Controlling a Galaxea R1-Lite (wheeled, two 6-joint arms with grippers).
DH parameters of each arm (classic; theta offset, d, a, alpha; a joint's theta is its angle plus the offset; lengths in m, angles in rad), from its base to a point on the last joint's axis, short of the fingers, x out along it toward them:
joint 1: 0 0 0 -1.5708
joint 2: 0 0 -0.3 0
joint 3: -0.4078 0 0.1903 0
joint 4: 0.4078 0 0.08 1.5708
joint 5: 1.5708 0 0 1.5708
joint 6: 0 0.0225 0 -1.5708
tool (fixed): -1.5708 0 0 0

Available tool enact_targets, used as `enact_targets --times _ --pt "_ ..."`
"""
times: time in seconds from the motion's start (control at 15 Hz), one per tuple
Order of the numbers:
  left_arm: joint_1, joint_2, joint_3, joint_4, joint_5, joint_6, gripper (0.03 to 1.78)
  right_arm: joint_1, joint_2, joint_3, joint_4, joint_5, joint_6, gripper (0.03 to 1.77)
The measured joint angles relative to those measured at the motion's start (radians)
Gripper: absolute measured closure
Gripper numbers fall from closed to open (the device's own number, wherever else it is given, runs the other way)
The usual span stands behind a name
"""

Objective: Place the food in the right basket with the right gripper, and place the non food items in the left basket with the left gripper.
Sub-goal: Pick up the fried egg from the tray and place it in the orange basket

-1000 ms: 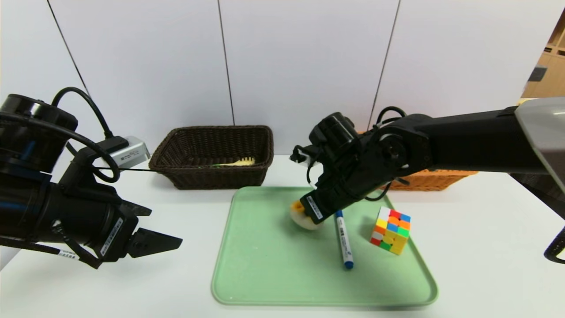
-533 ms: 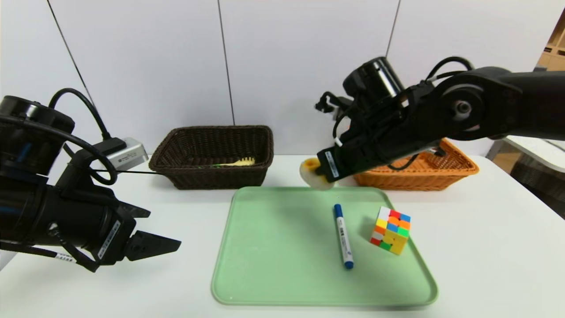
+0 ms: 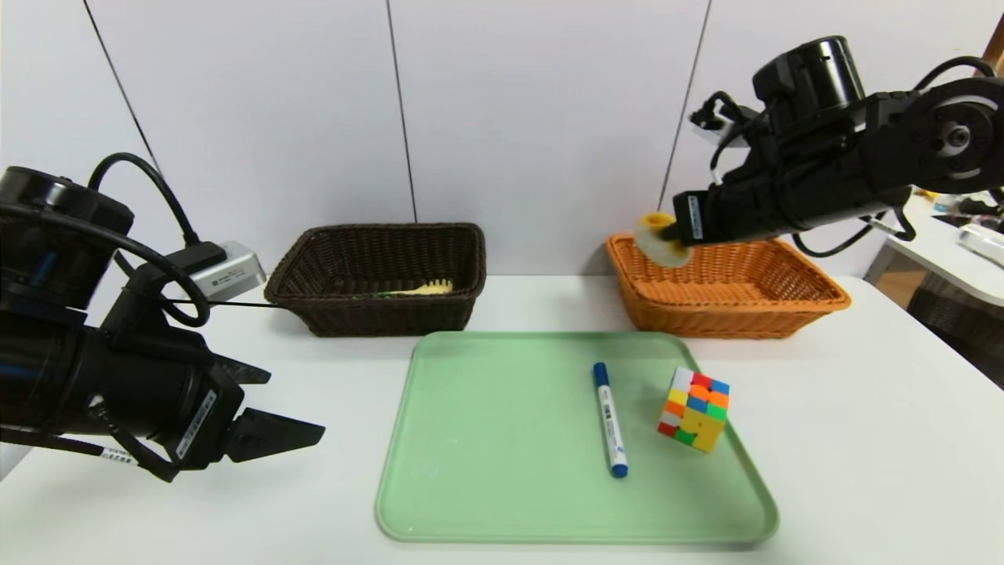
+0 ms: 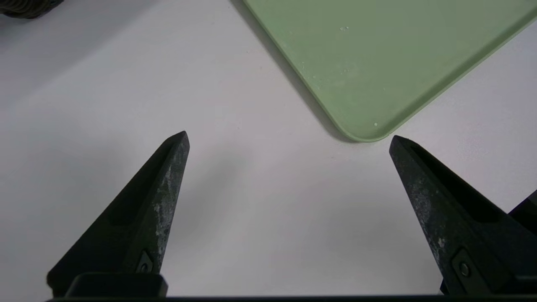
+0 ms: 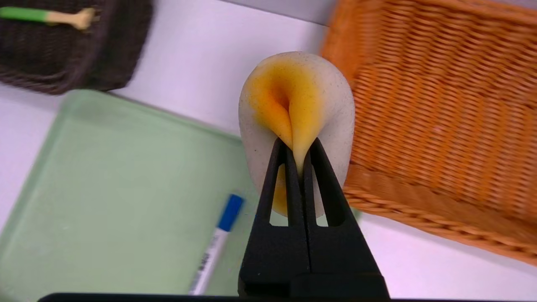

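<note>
We see a white bench (image 3: 863,439) filling the lower half of the frame. Three things rest directly on it: a pale green tray (image 3: 502,471) at lower centre, a dark brown wicker basket (image 3: 376,314) just above the tray's upper left corner, and an orange-brown wicker basket (image 3: 729,314) just above its upper right corner. The two baskets stand apart from each other, with bare bench between them.

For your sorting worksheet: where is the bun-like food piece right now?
In the head view the food hangs in the air on the right, pinched in the right end effector at the near-left corner of the orange-brown basket, not yet dropped in.
</note>
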Motion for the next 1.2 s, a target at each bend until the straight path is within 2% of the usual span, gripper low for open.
enact_targets --times 0.4,0.8,1.0,1.2 --pt "-0.005 0.003 -0.003 -0.003 -0.001 -0.001 0.12 -0.192 0.061 0.034 -0.052 0.003 0.000 1.75" --pt "-0.006 0.006 0.003 -0.038 0.000 0.000 0.12 -0.246 0.171 0.030 -0.081 0.011 -0.001 1.75" --pt "-0.008 0.010 0.003 -0.038 -0.001 0.000 0.12 -0.251 0.199 0.023 -0.106 0.010 0.000 1.24" --pt "-0.008 0.014 0.004 -0.038 -0.001 -0.002 0.12 -0.251 0.199 -0.017 -0.098 0.012 0.000 0.87"
